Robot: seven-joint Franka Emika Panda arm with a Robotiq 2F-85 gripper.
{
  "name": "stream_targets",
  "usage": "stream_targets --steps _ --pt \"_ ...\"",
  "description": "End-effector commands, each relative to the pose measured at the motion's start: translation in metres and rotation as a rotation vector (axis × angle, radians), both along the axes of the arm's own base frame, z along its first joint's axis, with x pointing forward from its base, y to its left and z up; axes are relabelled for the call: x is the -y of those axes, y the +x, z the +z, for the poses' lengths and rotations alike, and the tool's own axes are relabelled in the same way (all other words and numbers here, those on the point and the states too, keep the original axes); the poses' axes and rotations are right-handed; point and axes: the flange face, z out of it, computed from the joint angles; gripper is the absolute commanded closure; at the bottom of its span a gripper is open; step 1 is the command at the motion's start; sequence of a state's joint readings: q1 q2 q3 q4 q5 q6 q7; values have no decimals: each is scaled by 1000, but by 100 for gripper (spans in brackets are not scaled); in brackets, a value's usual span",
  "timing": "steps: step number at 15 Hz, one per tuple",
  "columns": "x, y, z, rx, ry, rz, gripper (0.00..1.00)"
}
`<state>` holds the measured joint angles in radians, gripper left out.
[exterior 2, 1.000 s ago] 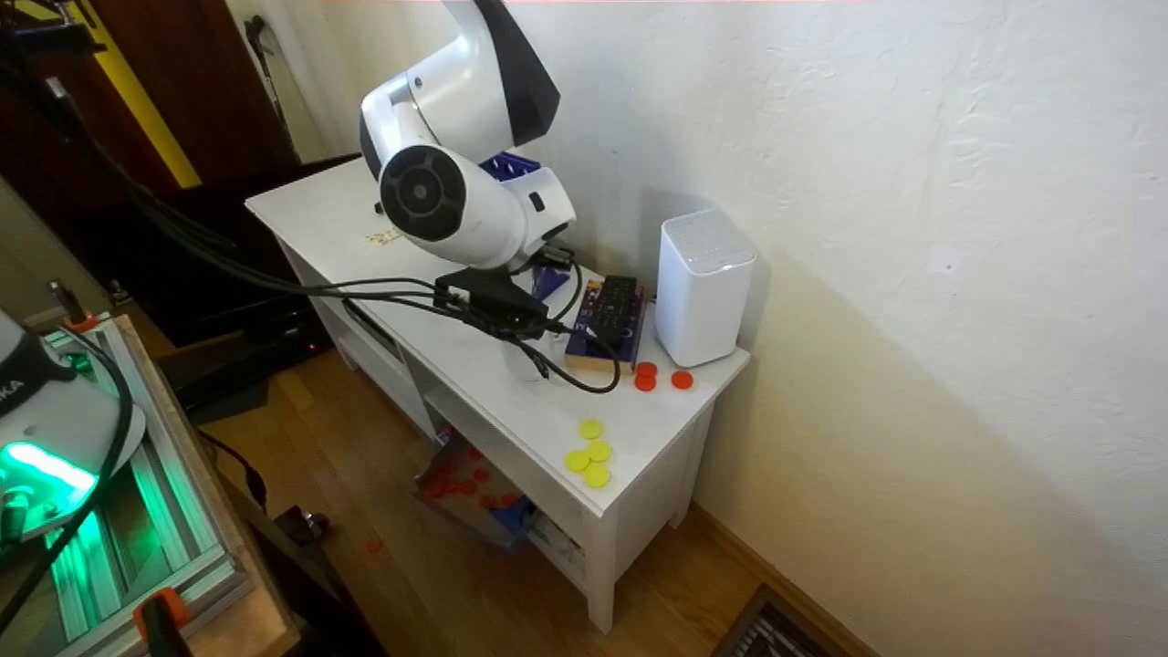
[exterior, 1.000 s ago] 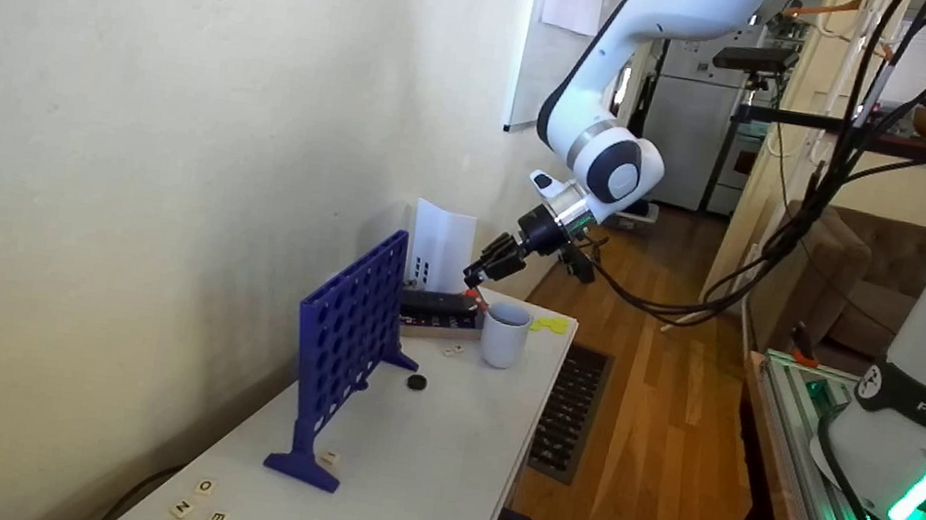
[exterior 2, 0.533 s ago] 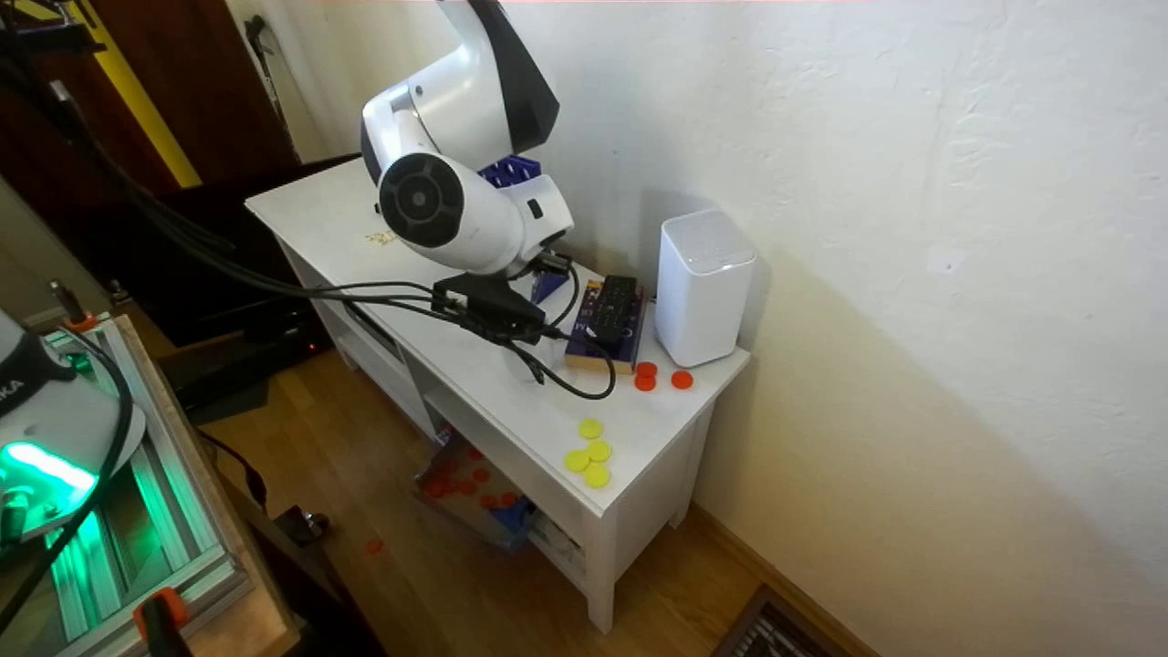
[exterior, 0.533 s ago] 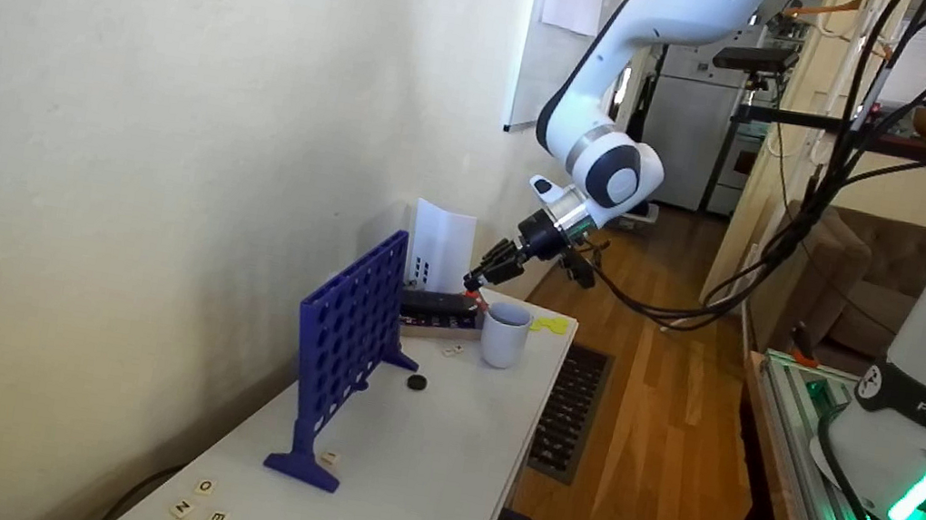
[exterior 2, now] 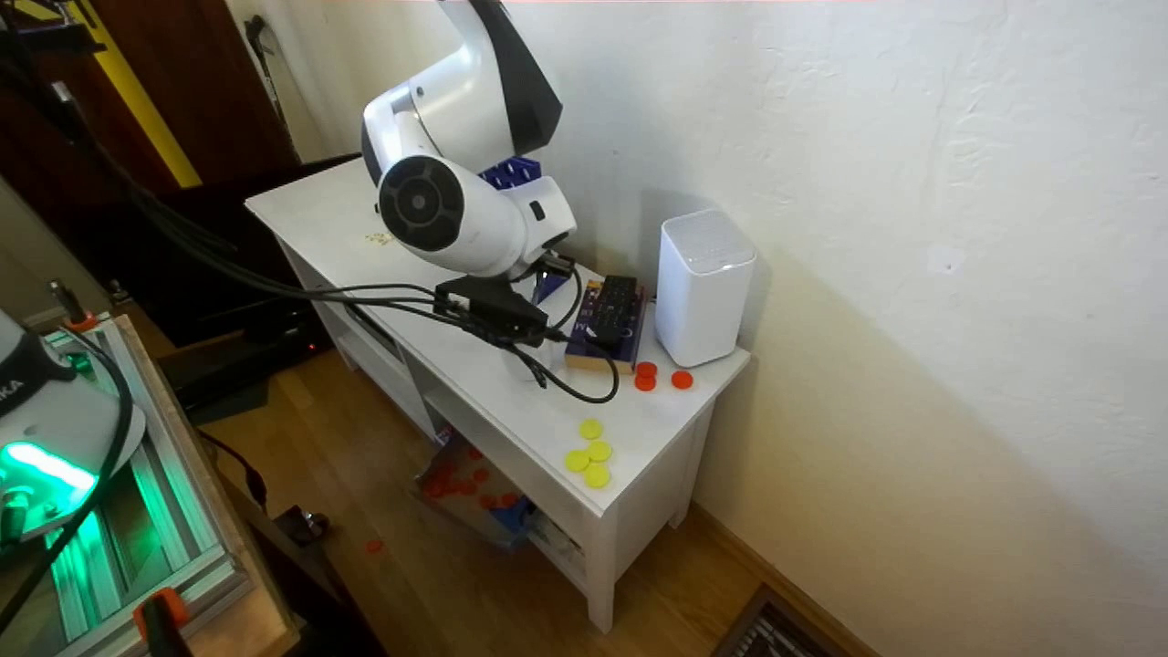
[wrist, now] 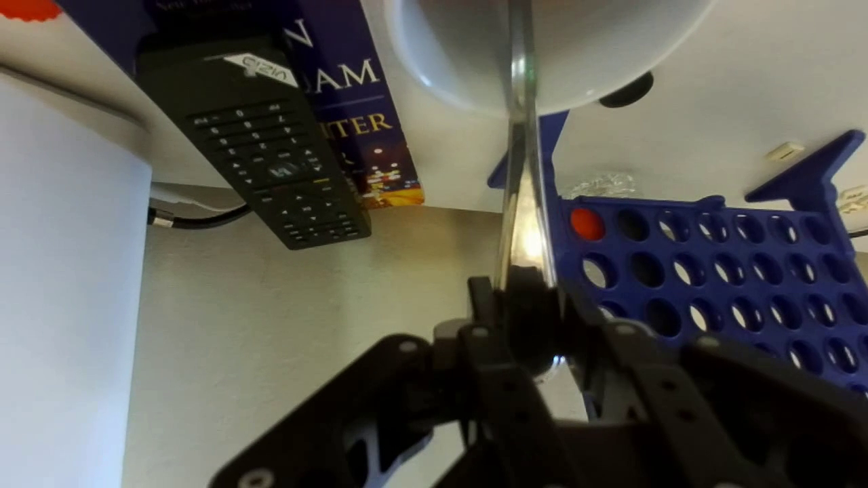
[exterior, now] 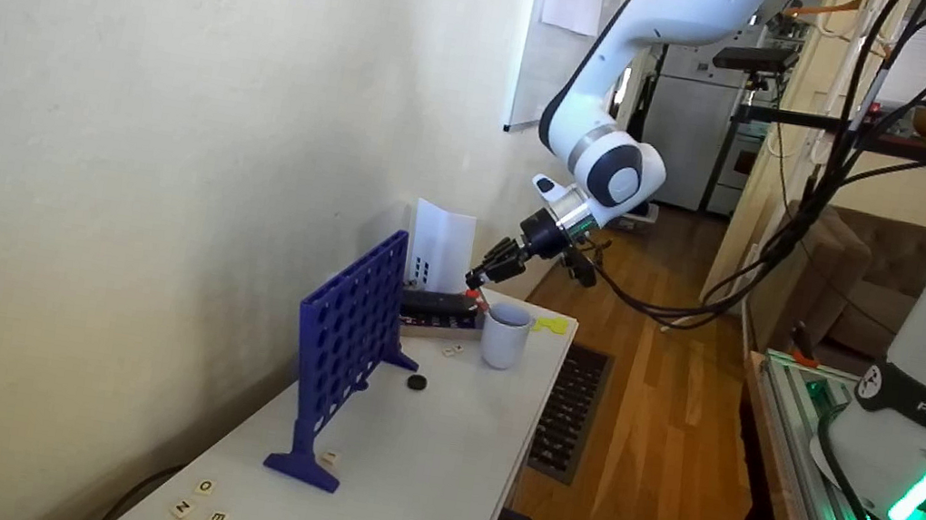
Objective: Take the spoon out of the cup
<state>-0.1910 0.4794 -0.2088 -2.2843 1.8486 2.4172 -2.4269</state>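
Spoon (wrist: 523,156) is in the cup (exterior: 503,345), leaning over the rim toward the wall (exterior 2: 912,228); its bowl is out of sight. Cup stands upright on the tabletop (exterior: 436,440), near the long edge away from the wall, toward the short end with the yellow discs (exterior 2: 599,451). Fingers (wrist: 482,298) look clamped on the handle end, above the rim. I'd call the grasp done; step in hand is the lift.

How to run it: straight up, slow, tilt held as is. No sideways pull until the bowl clears the rim; side load would drag there and could tip the cup, and that long edge is close. The hold is only at the end of a shiny metal handle, so I'd expect pivot or slip if the bowl snags. Watch the cup as load comes on: if it moves with the spoon, stop, ease down, re-centre. Once out, gain height before any swing: blue game board (exterior: 344,336) stands along the wall-side edge; book (wrist: 359,115) with the remote (wrist: 271,156) on it and white box (exterior 2: 703,287) sit by the wall-side corner.
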Motion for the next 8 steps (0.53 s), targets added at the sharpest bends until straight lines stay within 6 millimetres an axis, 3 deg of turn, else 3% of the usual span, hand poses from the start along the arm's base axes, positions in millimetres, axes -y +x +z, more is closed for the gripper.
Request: stream_targets --steps 1,8 --pt "0 0 5 31 -6 3 93" --pt "-1 -12 26 40 -3 -21 93"
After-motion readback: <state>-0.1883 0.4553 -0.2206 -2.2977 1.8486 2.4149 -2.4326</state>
